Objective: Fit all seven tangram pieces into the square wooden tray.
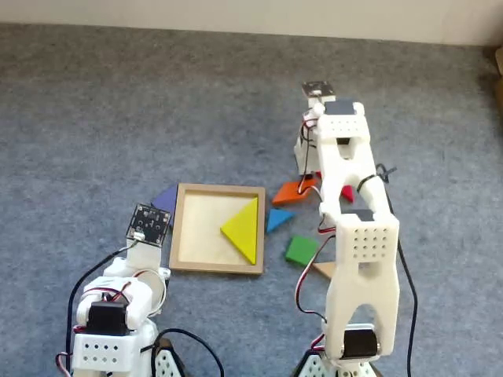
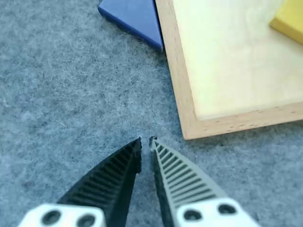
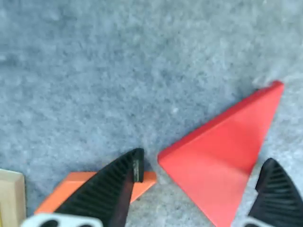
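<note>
Seen from above, a grey felt-covered counter (image 1: 94, 118) holds a square wooden tray (image 1: 182, 236) with a single large yellow triangle (image 1: 244, 228) lying inside it, against its right side. The other six pieces lie outside. A dark blue piece (image 1: 165, 196) touches the tray's far left corner. To the tray's right lie an orange piece (image 1: 292, 191), a small blue triangle (image 1: 277, 218), a green square (image 1: 301, 250), a tan piece (image 1: 321, 269) partly under an arm, and a red triangle (image 3: 222, 146). The right end effector (image 3: 204, 172) hangs low with its fingers spread wide on either side of the red triangle. One finger sits over the end of the orange piece, which lies just beside the red one. The left end effector (image 2: 146, 142) is empty, with its fingers pressed nearly together, and points down at the felt near a tray corner. The likely risks are in the red triangle grasp. Its edges slant, so the fingers could squeeze it sideways out of the grip as they come together. The finger over the orange piece could drag or trap that piece too. The triangle lies flat on the felt, leaving little edge to catch.
</note>
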Robot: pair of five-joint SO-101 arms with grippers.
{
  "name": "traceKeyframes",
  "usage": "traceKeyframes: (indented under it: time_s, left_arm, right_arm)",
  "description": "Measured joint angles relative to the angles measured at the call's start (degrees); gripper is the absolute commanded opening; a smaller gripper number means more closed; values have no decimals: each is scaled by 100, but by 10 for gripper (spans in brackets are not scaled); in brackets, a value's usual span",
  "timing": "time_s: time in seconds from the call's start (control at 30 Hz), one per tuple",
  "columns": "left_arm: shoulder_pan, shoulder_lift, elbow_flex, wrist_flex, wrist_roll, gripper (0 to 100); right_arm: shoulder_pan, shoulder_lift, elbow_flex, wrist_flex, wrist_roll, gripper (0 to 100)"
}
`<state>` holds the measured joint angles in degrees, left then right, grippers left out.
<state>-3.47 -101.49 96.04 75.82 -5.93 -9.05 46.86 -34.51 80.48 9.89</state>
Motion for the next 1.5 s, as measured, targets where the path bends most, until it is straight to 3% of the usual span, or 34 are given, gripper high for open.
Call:
traceKeyframes:
  time_s: [0.13,0.43,0.67,1.07,1.33,1.5]
  left_arm:
    - [0,0,0,0,0,51]
    - [0,0,0,0,0,51]
    - [0,0,0,0,0,51]
    - [0,0,0,0,0,51]
    - [0,0,0,0,0,51]
    - [0,0,0,0,0,51]
  right_arm:
    - [0,0,0,0,0,268]
    - [18,0,0,9,220,258]
    - [44,9,-141,97,580,193]
    - [35,26,-1477,1213,835,193]
    - [-651,35,-2382,1925,1169,195]
    - [-554,149,-2444,1899,756,329]
